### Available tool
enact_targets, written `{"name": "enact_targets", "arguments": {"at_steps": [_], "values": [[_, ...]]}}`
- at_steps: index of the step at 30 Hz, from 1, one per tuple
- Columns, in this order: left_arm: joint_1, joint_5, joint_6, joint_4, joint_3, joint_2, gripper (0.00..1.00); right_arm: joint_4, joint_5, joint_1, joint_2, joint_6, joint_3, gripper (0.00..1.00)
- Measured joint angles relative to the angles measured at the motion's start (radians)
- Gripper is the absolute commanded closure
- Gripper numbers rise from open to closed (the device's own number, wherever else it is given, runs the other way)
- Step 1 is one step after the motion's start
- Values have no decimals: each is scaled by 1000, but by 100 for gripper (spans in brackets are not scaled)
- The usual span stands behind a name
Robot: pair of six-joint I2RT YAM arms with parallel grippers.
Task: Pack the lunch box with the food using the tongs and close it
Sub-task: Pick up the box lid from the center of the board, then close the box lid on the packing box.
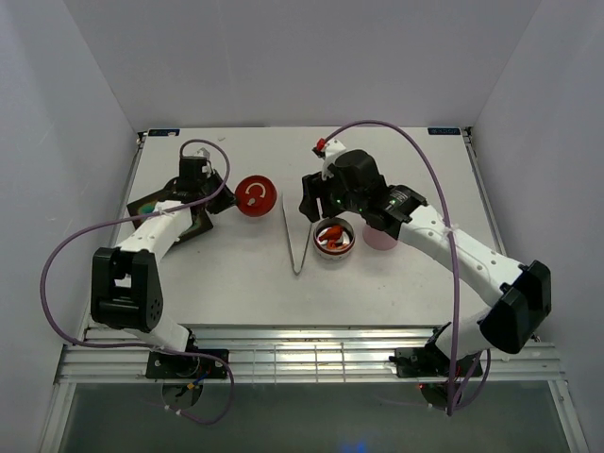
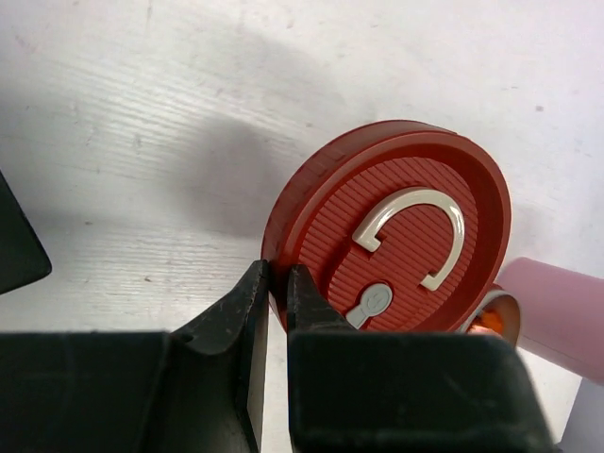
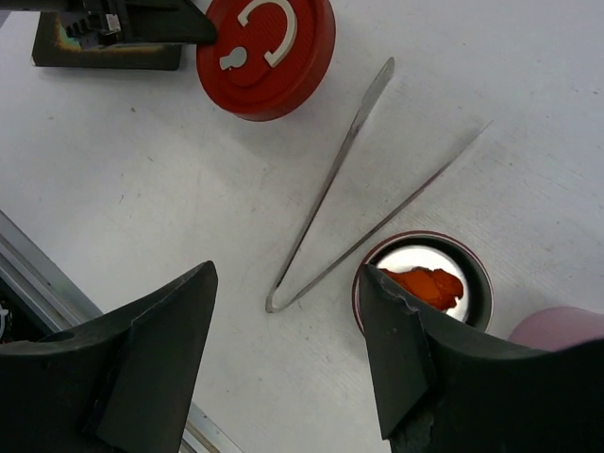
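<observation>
Your left claw (image 2: 276, 283) clamps the rim of the ribbed, round red lid (image 2: 396, 236) above the white worktop (image 2: 142, 142). Your right claw (image 3: 285, 274) hangs wide apart over the slim metal V-shaped tongs (image 3: 327, 189), which lie beside the round lunch box (image 3: 425, 236) holding glossy orange food (image 3: 425, 283).

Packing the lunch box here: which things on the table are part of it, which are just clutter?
In the job: lunch box, orange food in it, tongs lying beside it, red lid pinched at its rim by the left tool.
Lying about: black tray, pink cup.
</observation>
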State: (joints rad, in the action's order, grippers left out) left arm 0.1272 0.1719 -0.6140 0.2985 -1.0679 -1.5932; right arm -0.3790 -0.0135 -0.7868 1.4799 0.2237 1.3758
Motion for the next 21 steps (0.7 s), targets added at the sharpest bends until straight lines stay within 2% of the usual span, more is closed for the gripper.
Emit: {"name": "enact_targets", "arguments": {"at_steps": [3,8,15,21], "values": [[31,-5,9,-6,0,62,100,-24,-35,0,-73,0,-27,33],[175,-17,21,-18,-1,109,100,-71,-129,0,-277,2,-106,32],[383,-76,23,-12,-14,103,100,-119,-222,0,-578,6,-214,32],[492,-119,21,-22,-78,13,100,-162,-248,0,-696,9,-279,32]]}}
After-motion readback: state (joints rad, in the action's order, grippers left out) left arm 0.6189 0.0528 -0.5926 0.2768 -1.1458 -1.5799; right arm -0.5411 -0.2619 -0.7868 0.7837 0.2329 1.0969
